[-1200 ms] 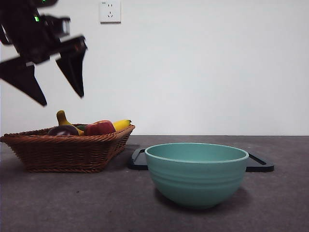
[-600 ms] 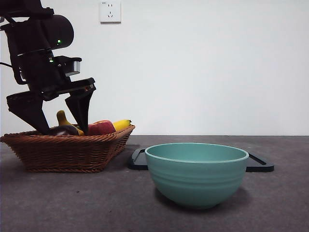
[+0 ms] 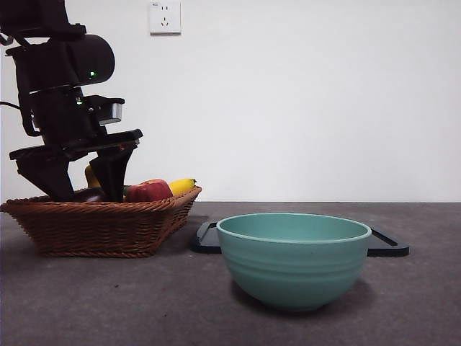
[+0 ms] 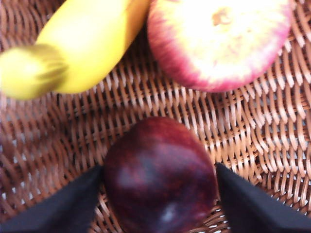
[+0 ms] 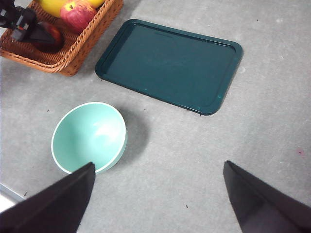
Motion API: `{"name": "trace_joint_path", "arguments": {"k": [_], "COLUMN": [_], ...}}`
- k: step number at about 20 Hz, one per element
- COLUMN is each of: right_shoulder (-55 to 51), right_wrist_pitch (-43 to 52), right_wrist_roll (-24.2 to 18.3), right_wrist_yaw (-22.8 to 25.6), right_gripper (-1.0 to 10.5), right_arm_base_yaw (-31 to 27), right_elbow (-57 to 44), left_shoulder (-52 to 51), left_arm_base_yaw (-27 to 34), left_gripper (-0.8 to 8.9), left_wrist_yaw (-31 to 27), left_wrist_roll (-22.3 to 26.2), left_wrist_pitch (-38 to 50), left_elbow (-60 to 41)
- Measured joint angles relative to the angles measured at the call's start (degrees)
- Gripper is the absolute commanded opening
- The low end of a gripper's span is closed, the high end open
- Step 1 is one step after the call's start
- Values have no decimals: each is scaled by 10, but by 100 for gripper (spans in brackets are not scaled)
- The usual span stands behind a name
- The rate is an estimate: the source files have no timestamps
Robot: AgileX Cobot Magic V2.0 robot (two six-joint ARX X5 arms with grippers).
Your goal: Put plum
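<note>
We find the left gripper (image 3: 81, 186) lowered into the brown woven wicker basket (image 3: 101, 227), its two black jaws spread wide with one on either side of the glossy dark purple-maroon plum (image 4: 160, 177). The jaws sit just beside the plum; we cannot tell whether they touch it. The plum rests on the basket's weave, near a yellow banana (image 4: 77, 48) and a red apple with a yellowish patch (image 4: 221, 41). The right gripper (image 5: 158, 199) hangs high above the table, jaws apart and holding nothing, over a teal ceramic bowl (image 5: 89, 137) and a dark green rectangular tray (image 5: 170, 63).
</note>
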Motion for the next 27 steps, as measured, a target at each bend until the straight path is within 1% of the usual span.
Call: {"name": "trace_joint_path", "arguments": {"k": [1, 5, 8, 11, 13, 16, 19, 23, 27], "right_shoulder": [0, 0, 0, 0, 0, 0, 0, 0, 0], "right_wrist_pitch": [0, 0, 1, 1, 1, 3, 4, 4, 4], "right_wrist_roll": [0, 0, 0, 0, 0, 0, 0, 0, 0], "right_wrist_yaw": [0, 0, 0, 0, 0, 0, 0, 0, 0], "right_gripper": [423, 423, 423, 423, 423, 423, 423, 423, 423], "right_arm_base_yaw": [0, 0, 0, 0, 0, 0, 0, 0, 0], "right_elbow": [0, 0, 0, 0, 0, 0, 0, 0, 0], "left_shoulder": [0, 0, -16, -85, -140, -206, -246, -229, -172], "left_arm_base_yaw": [0, 0, -1, -14, -33, -81, -157, -249, -303], "left_gripper": [244, 249, 249, 249, 249, 249, 249, 249, 249], "left_wrist_yaw": [0, 0, 0, 1, 26, 66, 75, 75, 75], "left_wrist_roll": [0, 0, 0, 0, 0, 0, 0, 0, 0], "left_wrist_pitch": [0, -2, -20, -22, -30, -54, -56, -55, -33], "left_elbow": [0, 1, 1, 1, 1, 1, 1, 1, 1]}}
